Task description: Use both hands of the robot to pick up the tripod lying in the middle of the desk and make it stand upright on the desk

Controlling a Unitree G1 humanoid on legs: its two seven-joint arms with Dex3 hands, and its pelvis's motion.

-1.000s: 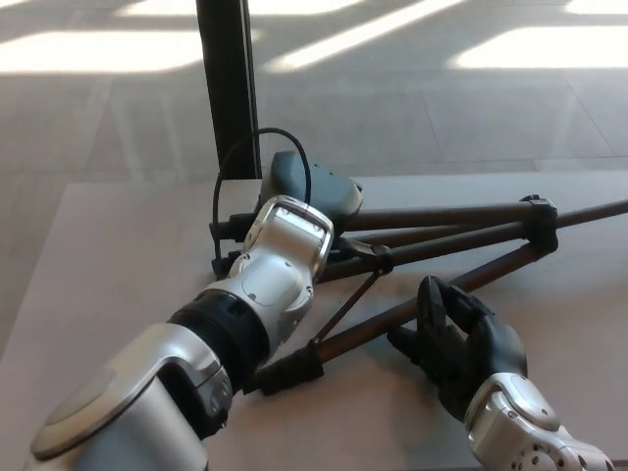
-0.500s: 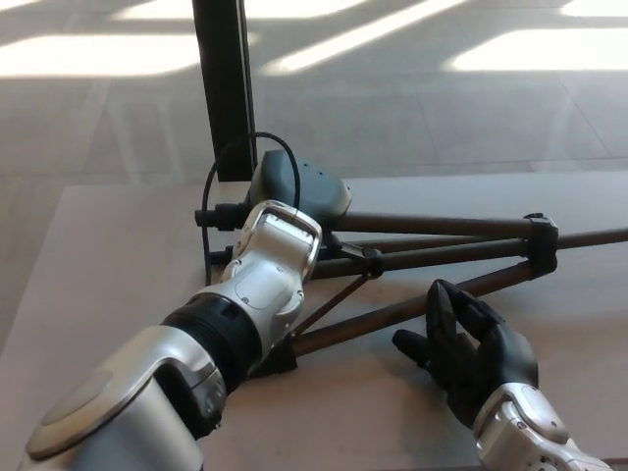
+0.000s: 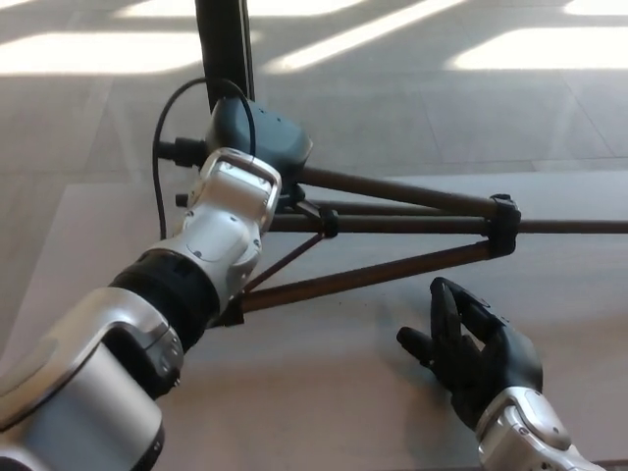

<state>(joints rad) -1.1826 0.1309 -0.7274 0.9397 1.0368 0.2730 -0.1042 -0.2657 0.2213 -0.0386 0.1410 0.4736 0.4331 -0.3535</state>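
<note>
tripod (image 3: 392,235) lies tilted on the desk (image 3: 324,392), its foot end raised by the left robot hand (image 3: 250,147), clamped there to lever it upright. right robot hand (image 3: 476,348) waits empty, fingers apart, just below the nearest leg.

Glossy silver-white shells over both forearms, a ribbed black band ringing the left arm (image 3: 186,285), a thin black cable looping above its wrist, and a matte black, thick-fingered right hand (image 3: 476,358).
</note>
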